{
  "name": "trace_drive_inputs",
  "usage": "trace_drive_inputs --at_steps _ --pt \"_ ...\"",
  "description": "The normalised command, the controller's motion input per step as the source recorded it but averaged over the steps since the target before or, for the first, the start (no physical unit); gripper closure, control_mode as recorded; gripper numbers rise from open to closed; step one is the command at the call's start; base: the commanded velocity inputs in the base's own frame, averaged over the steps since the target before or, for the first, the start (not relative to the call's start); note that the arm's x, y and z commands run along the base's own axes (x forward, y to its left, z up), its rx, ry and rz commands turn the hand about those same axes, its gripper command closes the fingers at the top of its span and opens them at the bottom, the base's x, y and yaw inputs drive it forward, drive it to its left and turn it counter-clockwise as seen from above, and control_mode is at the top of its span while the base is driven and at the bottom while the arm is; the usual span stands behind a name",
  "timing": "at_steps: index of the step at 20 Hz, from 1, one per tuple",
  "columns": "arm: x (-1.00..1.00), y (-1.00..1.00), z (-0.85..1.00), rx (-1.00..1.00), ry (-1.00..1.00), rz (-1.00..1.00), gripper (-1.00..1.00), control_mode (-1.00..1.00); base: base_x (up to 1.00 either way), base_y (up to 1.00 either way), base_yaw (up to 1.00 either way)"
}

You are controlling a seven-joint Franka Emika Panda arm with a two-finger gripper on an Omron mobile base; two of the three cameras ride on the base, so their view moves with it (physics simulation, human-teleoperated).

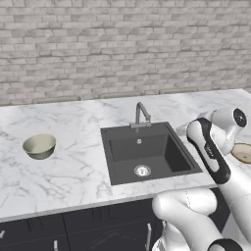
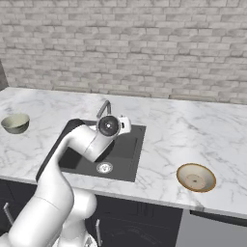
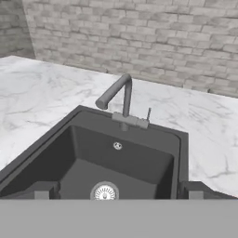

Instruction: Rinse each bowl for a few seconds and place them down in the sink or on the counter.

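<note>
The deep greenish-cream bowl (image 1: 39, 145) (image 2: 15, 123) stands upright on the counter (image 1: 73, 174) left of the sink (image 1: 109, 135). On the counter to the right of the sink sits the shallow tan bowl (image 2: 196, 177), which my arm partly hides in the left base view (image 1: 243, 153). My gripper (image 3: 118, 194) hovers over the sink's near side, facing the basin (image 3: 139, 158) and the faucet (image 3: 118, 95). Its fingertips (image 3: 42, 192) stand wide apart with nothing between them. Both bowls are well off to either side of the hand.
The slim silver faucet (image 1: 142, 114) rises at the sink's back edge, spout turned out over the basin. A round silver drain (image 1: 142, 170) lies in the basin floor. A grey brick wall (image 1: 122, 44) backs the counter, and dark cabinets (image 1: 73, 230) run below.
</note>
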Motion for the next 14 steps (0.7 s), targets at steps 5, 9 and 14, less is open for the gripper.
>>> trace_drive_inputs --at_steps 5,9,14 --pt "0.17 0.0 -0.21 0.0 -0.08 0.05 -1.0 -1.0 0.0 0.0 0.0" --pt "0.16 0.0 -0.2 0.0 -0.09 0.05 -1.0 -1.0 0.0 0.0 0.0" --pt "0.21 0.0 -0.21 0.0 -0.07 0.04 -1.0 -1.0 0.0 0.0 0.0"
